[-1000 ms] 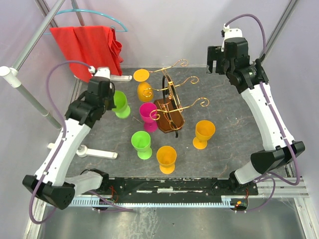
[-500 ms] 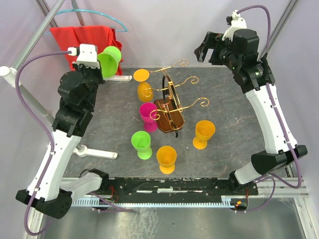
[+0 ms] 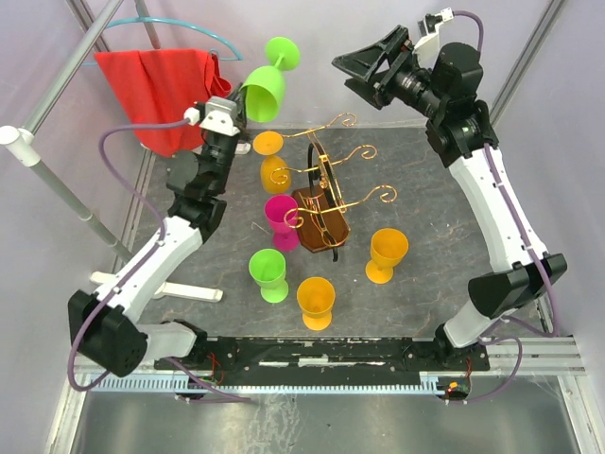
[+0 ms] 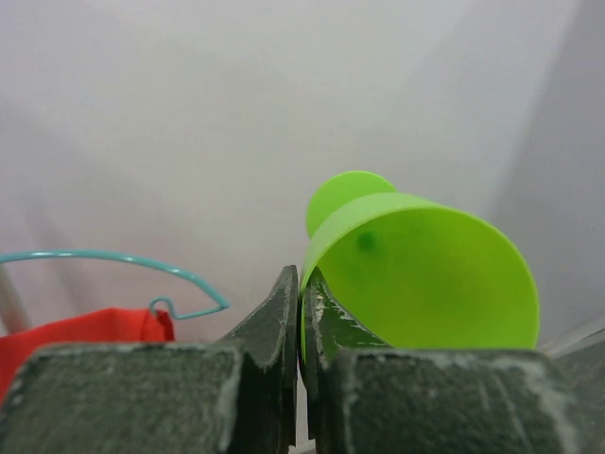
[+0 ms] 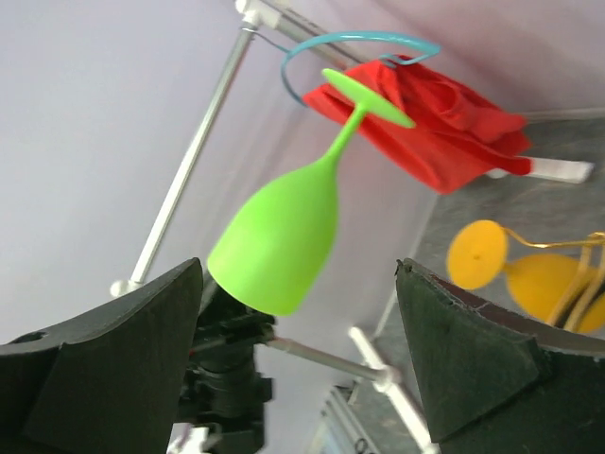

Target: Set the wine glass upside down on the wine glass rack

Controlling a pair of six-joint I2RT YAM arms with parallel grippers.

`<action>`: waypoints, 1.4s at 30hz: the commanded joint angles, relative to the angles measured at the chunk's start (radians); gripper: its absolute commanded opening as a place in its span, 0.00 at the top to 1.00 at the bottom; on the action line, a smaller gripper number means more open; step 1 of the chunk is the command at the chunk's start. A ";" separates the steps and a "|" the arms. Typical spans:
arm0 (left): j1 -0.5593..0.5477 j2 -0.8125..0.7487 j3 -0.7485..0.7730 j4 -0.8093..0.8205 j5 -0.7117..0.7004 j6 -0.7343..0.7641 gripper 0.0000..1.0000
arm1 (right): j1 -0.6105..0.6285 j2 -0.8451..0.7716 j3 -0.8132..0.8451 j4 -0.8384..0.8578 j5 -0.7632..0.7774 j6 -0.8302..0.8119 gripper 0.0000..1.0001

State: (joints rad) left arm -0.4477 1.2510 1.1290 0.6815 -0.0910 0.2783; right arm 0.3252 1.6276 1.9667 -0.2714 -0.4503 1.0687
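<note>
Your left gripper is clamped tight on the rim of the green glass, holding it aloft, tilted and foot-up. It hangs over the table's far left, clear of the rack. Your right gripper faces it with jaws spread wide and empty, probably to take the stem, though its aim is hard to judge, since a rim pinch alone seems awkward for hanging.

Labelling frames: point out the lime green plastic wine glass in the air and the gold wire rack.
Lime green plastic wine glass (image 3: 263,92): top view, bowl.
Gold wire rack (image 3: 310,201): top view, brown wooden base.
</note>
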 commanded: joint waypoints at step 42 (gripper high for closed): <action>-0.153 0.205 -0.017 0.547 -0.067 -0.014 0.97 | 0.085 0.259 0.008 0.629 -0.092 0.464 0.38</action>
State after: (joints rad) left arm -0.5869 1.4582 1.0801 1.1633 -0.1421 0.2775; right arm 0.3969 1.8908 1.9282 0.3000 -0.5175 1.5517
